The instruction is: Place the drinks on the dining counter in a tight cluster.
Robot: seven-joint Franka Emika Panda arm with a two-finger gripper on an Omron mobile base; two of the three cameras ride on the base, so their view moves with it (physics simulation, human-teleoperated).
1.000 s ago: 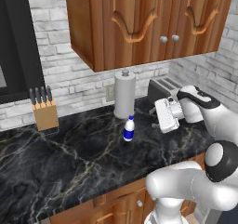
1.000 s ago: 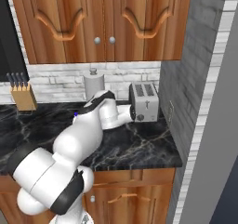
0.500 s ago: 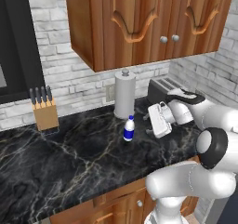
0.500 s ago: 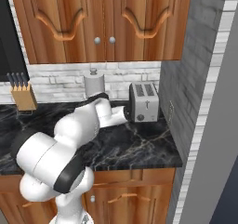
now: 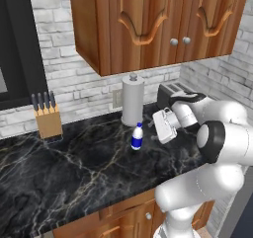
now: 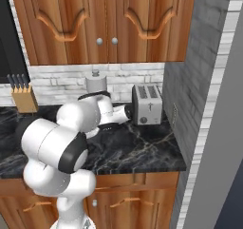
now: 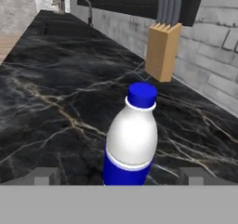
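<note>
Gripper (image 5: 157, 128) w/ jaws spread wide, level w/ small blue-and-white plastic bottle (image 5: 137, 136), nothing held.

Bottle stands upright on black white-veined marble wall counter (image 5: 74, 173), just in front of grey paper-towel roll on its holder (image 5: 132, 100) and near silver two-slot toaster (image 6: 147, 104); gripper sits just to bottle's right in left base view, apart from it, not touching. In hand view the bottle (image 7: 131, 140), blue cap on top, is centred btwn the two dark finger tips (image 7: 42, 176), w/ gaps either side. Wooden knife block w/ dark handles (image 5: 47, 117) well apart along the grey brick wall, left of the brown wood cabinets (image 5: 158, 22). Sink tap (image 7: 85, 7) at far end of counter in hand view.
</note>
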